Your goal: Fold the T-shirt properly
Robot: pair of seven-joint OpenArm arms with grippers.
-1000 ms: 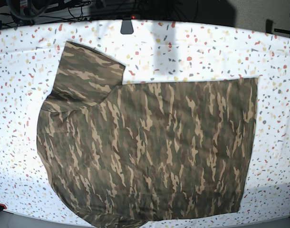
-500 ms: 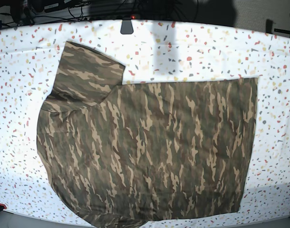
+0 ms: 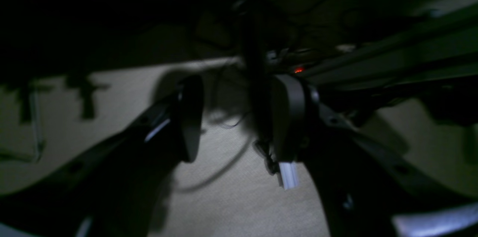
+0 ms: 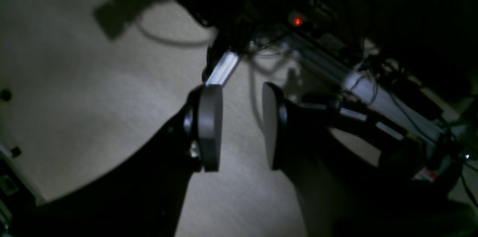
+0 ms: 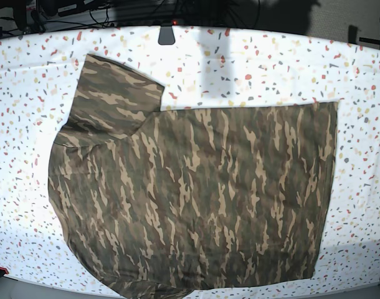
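One T-shirt (image 5: 196,193), two tools apart

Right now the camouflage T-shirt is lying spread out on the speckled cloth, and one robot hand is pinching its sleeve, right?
Not quite. The T-shirt does lie spread out on the speckled cloth, but no hand pinches its sleeve. The base view shows no arm near it, and the wrist views show both grippers open, holding nothing.
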